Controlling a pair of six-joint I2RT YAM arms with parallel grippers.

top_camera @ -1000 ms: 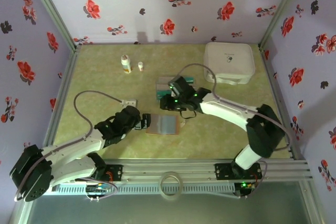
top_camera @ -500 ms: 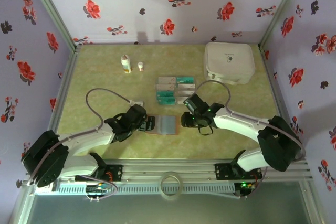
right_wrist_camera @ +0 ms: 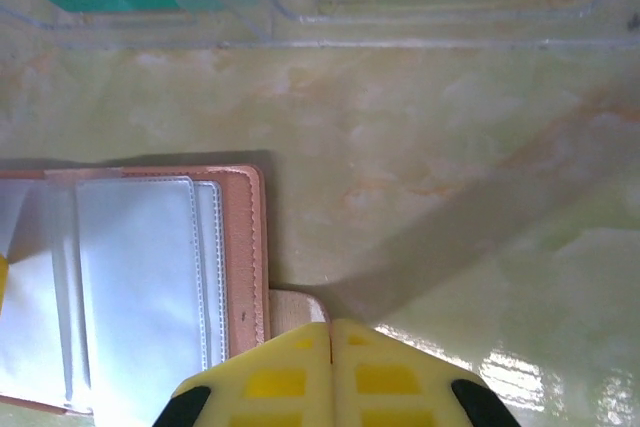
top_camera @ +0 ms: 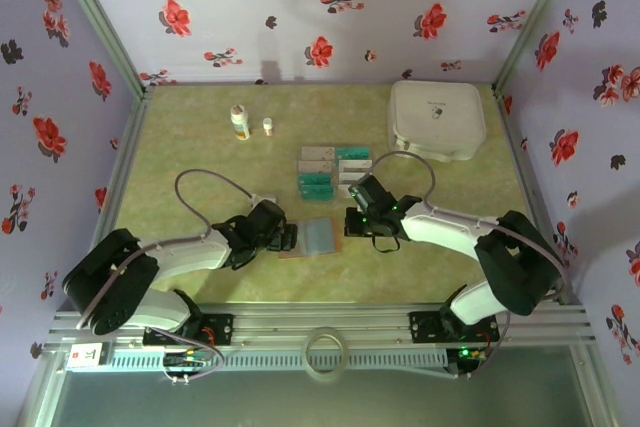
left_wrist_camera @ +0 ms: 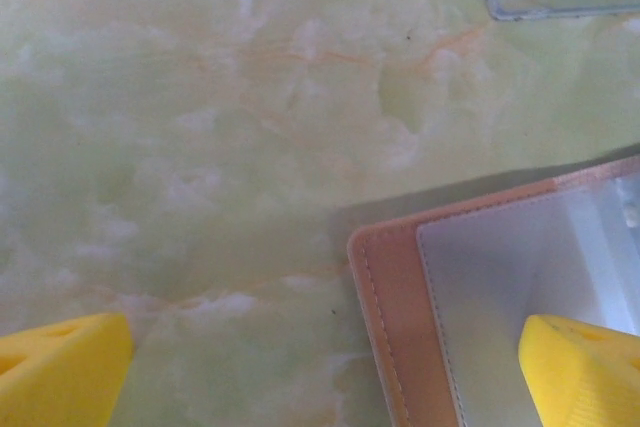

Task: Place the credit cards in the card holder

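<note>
The card holder [top_camera: 318, 237] lies open on the table, pinkish-brown with clear sleeves inside. My left gripper [top_camera: 288, 237] stands open at its left edge. In the left wrist view the holder's corner [left_wrist_camera: 400, 307] sits between the wide-apart yellow fingertips of the left gripper [left_wrist_camera: 325, 372]. My right gripper [top_camera: 350, 224] is shut at the holder's right edge [right_wrist_camera: 240, 247]. A tan tab [right_wrist_camera: 300, 305] pokes out just ahead of the right gripper [right_wrist_camera: 330, 332]; whether it is pinched I cannot tell. Teal and silver credit cards [top_camera: 335, 171] sit in a clear tray [right_wrist_camera: 400, 27].
A large white rounded case [top_camera: 436, 117] stands at the back right. Two small bottles [top_camera: 240, 121] stand at the back left. Flowered walls close in the table on three sides, and a metal rail runs along the near edge.
My right gripper has come from the card tray down to the holder's right edge and has closed. My left gripper has come down at the holder's left edge, still open.
</note>
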